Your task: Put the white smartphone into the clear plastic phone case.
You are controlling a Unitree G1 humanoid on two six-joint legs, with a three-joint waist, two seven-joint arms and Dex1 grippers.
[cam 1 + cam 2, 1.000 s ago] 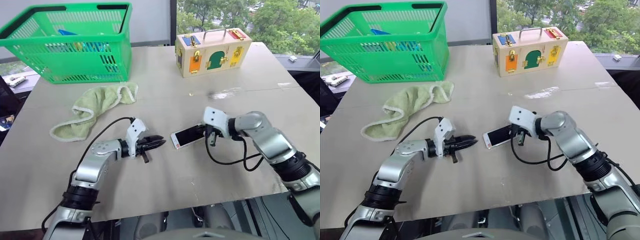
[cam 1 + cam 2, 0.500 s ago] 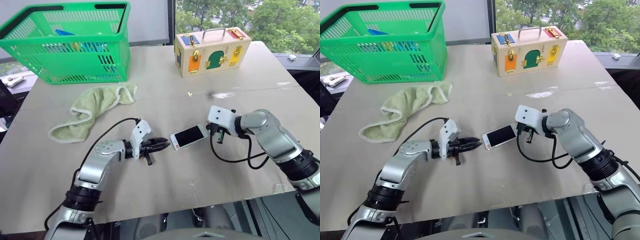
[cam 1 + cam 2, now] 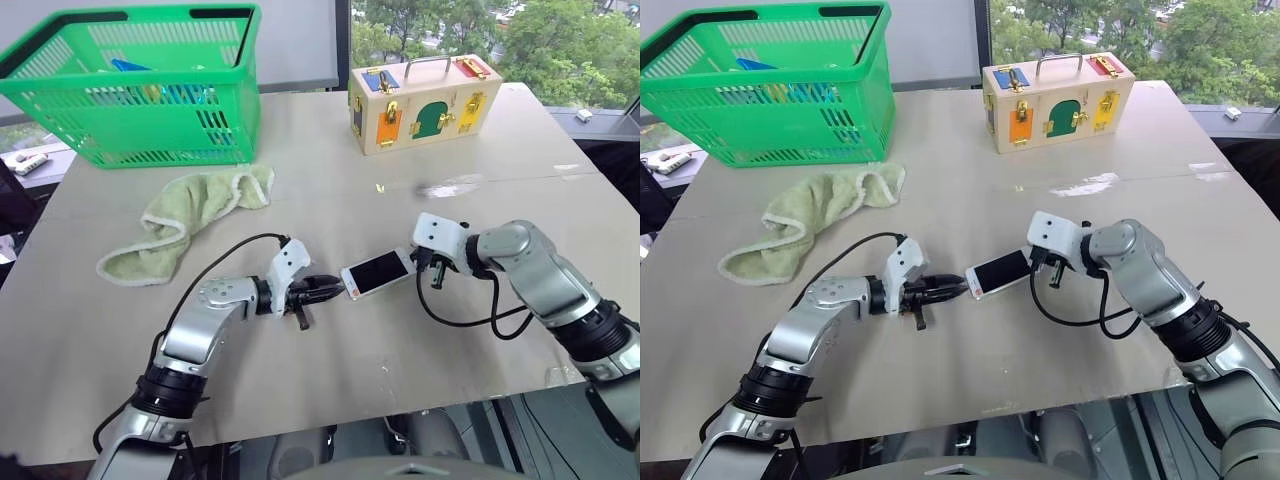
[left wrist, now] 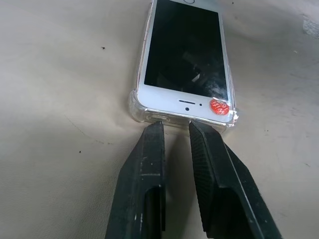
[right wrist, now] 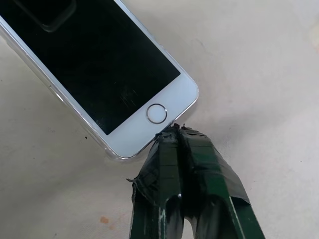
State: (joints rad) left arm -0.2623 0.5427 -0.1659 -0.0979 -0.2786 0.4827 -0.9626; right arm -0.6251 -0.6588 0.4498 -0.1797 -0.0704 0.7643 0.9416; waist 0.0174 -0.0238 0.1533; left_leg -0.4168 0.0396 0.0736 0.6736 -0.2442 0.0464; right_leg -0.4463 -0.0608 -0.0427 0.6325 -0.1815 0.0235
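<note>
Left gripper (image 3: 335, 288): fingers (image 4: 144, 169) a narrow gap apart, nothing between them, tips right at the top-end edge of the white smartphone (image 3: 378, 272), by the earpiece and a small red sticker (image 4: 219, 106). Contact not certain; at most just touching.

Right gripper (image 3: 432, 272): fingers pressed together, empty, tips butted against the phone's home-button end, seen in the right wrist view (image 5: 180, 137).

Phone lies screen up, slightly below centre of the left eye frame, between the two grippers, flat on the counter (image 3: 330, 370). The clear plastic phone case (image 4: 133, 102) wraps it: see-through rim and corner bumpers show around the phone's edge in both wrist views. Phone is seated in the case.

Versus a second ago: the left gripper was well short of the phone, to its left; now it has closed in to the phone's end. Phone lies much as before. Right gripper still at the other end, openings unchanged.

Farther out: green towel (image 3: 190, 215) centre left, green basket (image 3: 140, 85) upper left, wooden latch box (image 3: 430, 105) upper centre-right. All unmoved.
</note>
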